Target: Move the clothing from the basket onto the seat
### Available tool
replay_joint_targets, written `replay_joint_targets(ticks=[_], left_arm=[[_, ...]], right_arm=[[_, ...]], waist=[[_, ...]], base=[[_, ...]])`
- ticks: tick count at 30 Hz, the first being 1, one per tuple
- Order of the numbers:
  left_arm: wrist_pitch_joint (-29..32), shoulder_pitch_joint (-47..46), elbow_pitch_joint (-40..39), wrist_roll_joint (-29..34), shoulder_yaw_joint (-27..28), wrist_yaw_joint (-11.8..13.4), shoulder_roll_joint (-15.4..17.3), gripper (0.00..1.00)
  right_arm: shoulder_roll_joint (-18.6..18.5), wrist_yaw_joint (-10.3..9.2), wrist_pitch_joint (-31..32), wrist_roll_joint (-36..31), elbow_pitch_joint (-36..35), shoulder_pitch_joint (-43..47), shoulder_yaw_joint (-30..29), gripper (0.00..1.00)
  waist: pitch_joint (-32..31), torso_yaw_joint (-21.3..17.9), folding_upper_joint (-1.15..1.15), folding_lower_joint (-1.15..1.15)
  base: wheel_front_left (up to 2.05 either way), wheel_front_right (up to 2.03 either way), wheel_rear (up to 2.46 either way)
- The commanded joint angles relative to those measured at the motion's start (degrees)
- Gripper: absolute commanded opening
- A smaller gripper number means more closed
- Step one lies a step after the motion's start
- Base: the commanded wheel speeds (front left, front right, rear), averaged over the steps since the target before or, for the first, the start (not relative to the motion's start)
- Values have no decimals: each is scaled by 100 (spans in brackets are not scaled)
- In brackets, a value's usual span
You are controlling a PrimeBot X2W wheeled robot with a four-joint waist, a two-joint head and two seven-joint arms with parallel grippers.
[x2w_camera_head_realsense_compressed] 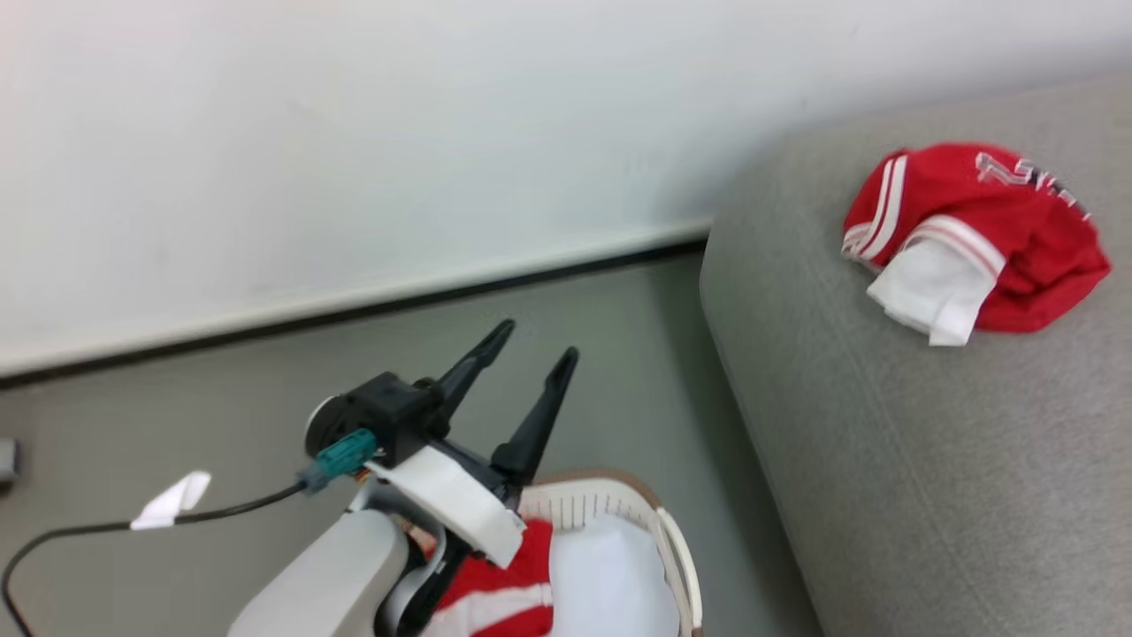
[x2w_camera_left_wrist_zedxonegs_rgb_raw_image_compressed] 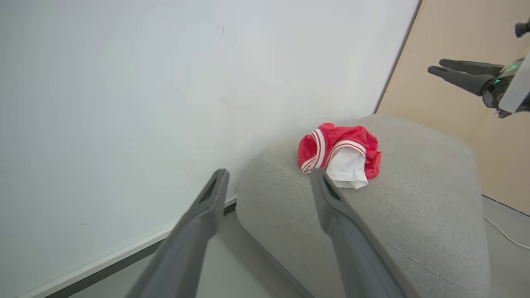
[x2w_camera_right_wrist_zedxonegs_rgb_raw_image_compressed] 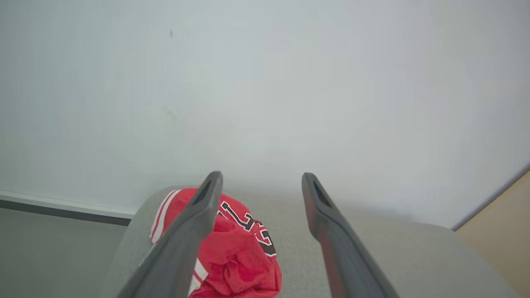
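One red garment (x2w_camera_head_realsense_compressed: 973,226) lies crumpled on seat (x2w_camera_head_realsense_compressed: 884,495), near corner; right gripper (x2w_camera_right_wrist_zedxonegs_rgb_raw_image_compressed: 261,177) above it, fingers spread, empty. Left gripper (x2w_camera_head_realsense_compressed: 539,341), fingers apart, is held level, pointing out past basket (x2w_camera_head_realsense_compressed: 601,502), away from remaining clothing (x2w_camera_head_realsense_compressed: 495,579) inside.

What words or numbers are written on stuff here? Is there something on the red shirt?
Nothing can be read whole.
Red garment on the seat: its black-and-white print is crumpled into the folds and partly hidden, too broken up to read.
White tag on the cable: no writing shows on it.
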Motion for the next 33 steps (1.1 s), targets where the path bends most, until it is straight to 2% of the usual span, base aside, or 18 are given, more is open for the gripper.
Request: replay_joint_targets(ticks=[1,6,11,12,16,19,25,33], left_arm=[[-9,182,-15,-8,98,54,33,100],[-8,630,-128,88,632,261,127,100],[-9,1181,-270,172,1305,510,230,100],[-9,1181,-270,172,1305,510,230,100],[-9,1790,-398,315,1897,656,264,100],[-10,2185,-495,427,2304,742,173,100],[-9,2664,-449,691,2973,532,-194,100],[-10,2997,-279,1145,3567,224,-737,100]], right_arm=[[-13,-12,-122,96,-184,244,-12,100],[200,-12,-452,291,-986,990,-329,100],[708,-12,-682,36,-1769,2038,-872,100],[708,-12,-682,36,-1769,2038,-872,100],[1327,-12,-742,-235,-2327,2907,-1336,100],[1808,-12,-768,-345,-2622,3491,-1698,100],[2492,-12,-762,-665,-3067,4367,-2091,100],[2805,-12,-764,-1146,-3133,4657,-2059,100]], waist=[[-626,104,0,2],[-971,386,0,2],[-1141,669,0,2],[-1141,669,0,2],[-1231,842,0,2],[-1249,961,0,2],[-1259,1175,0,2],[-1243,1190,0,2]], base=[[0,0,0],[0,0,0],[0,0,0],[0,0,0],[0,0,0],[0,0,0],[0,0,0],[0,0,0]])
